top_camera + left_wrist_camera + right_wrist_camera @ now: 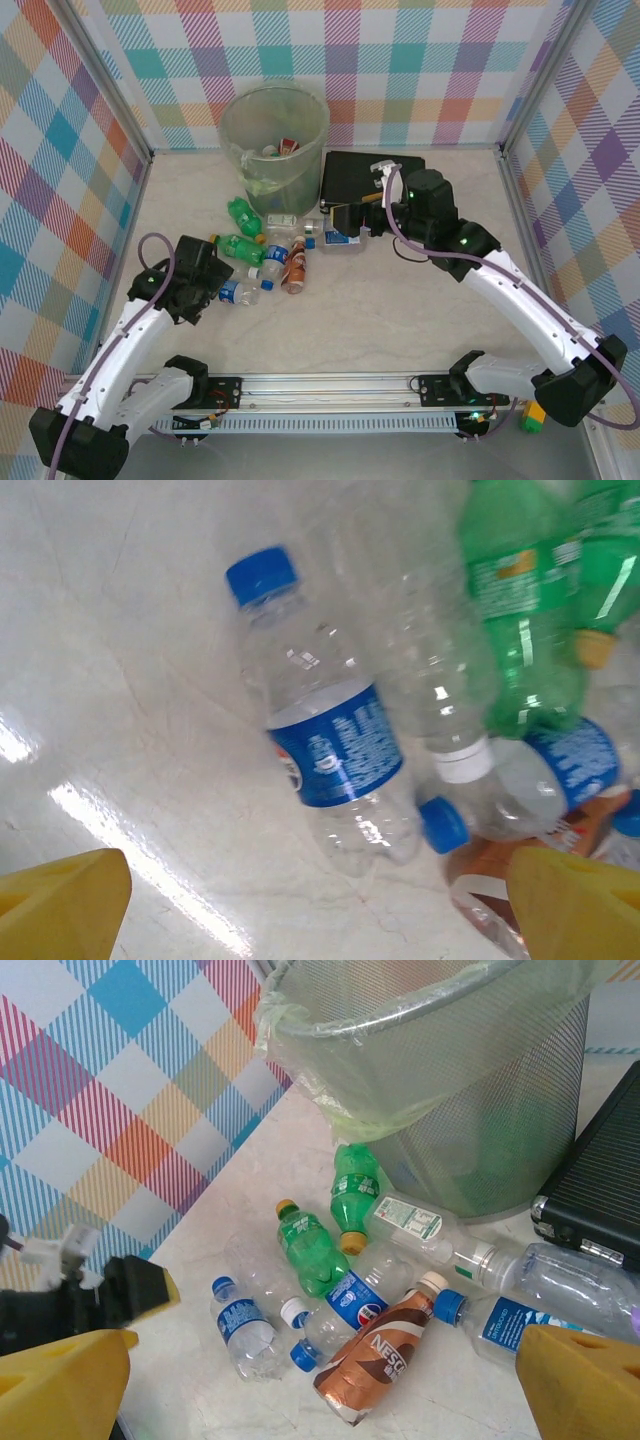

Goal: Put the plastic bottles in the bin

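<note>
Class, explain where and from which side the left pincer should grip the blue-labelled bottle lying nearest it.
Probably grip the blue-labelled bottle across its labelled middle, from straight above: it lies on its side, evenly round there. One flank faces bare table; a clear bottle crowds the other.

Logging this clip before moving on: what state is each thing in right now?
bin: upright, lined, a few bottles inside.
left gripper: open, empty, over the blue-label bottle.
right gripper: open, empty.
blue-label bottle: lying on the table, capped.
brown bottle: lying, capped.
green bottles: lying, capped.
black case: flat beside the bin.
</note>
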Tool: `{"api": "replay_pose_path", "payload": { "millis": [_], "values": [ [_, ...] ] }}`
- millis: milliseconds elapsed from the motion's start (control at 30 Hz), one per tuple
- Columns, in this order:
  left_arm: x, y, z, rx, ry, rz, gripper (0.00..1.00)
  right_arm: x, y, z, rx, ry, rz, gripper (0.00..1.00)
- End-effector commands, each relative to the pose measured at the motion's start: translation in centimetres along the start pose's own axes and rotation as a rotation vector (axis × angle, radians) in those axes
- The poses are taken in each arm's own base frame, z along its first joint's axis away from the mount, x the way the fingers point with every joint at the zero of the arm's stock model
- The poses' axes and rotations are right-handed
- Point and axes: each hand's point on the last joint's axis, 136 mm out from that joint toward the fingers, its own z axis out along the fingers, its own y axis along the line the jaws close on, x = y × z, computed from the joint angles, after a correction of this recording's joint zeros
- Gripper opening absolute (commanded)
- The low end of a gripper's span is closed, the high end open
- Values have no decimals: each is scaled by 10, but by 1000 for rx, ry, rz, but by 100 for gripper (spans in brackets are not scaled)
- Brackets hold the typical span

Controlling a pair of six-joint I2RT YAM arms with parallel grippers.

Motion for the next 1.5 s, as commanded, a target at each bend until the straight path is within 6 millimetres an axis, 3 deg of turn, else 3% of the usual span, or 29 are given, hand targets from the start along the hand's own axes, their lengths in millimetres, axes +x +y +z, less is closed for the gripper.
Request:
{"api": "replay_pose_path", "payload": {
  "millis": [0, 233, 767, 1100, 1267, 1400, 1467],
  "values": [
    [10, -4, 16, 30, 51, -108, 95, -6, 11, -13, -32, -34, -39, 99],
    [22, -3, 47, 9, 95, -127, 94, -3, 10, -24, -13, -41, -51, 99],
    [19, -21, 89, -58, 116, -74, 87, 2, 6, -38, 16, -50, -71, 99],
    [22, -6, 111, -122, 104, -82, 85, 1, 3, -46, 42, -62, -97, 99],
    [21, 1, 114, -142, 92, -73, 81, 0, 3, -46, 48, -66, -104, 99],
    [19, 6, 109, -147, 73, -73, 68, -1, 3, -46, 50, -67, -109, 99],
    [15, 6, 103, -140, 56, -70, 67, -3, 3, -47, 52, -73, -112, 99]
  ]
}}
